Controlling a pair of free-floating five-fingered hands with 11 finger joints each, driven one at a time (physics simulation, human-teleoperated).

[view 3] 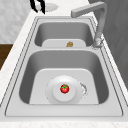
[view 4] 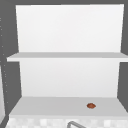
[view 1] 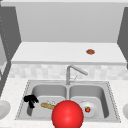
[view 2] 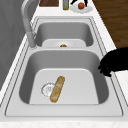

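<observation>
My left hand [view 1: 30, 100] hangs over the front left corner of the left basin with its fingers relaxed and pointing down, holding nothing. It also shows large at the right edge of the left side view [view 2: 115, 63], and in the right side view, small at the top, as the left hand [view 3: 37, 5] beside a white plate [view 3: 51, 7]. A baguette [view 2: 57, 89] lies on the left basin's floor, partly over the drain. My right hand [view 2: 86, 2] hovers right over a reddish round fruit [view 2: 81, 5] on a far plate [view 2: 88, 9].
A white plate [view 3: 56, 96] bearing a small tomato [view 3: 64, 88] lies in the right basin. A big red ball [view 1: 67, 114] stands before the sink's front rim. The faucet [view 1: 75, 71] swings right. A brown item [view 1: 90, 51] rests on the shelf. A bottle [view 2: 65, 4] stands on the right counter.
</observation>
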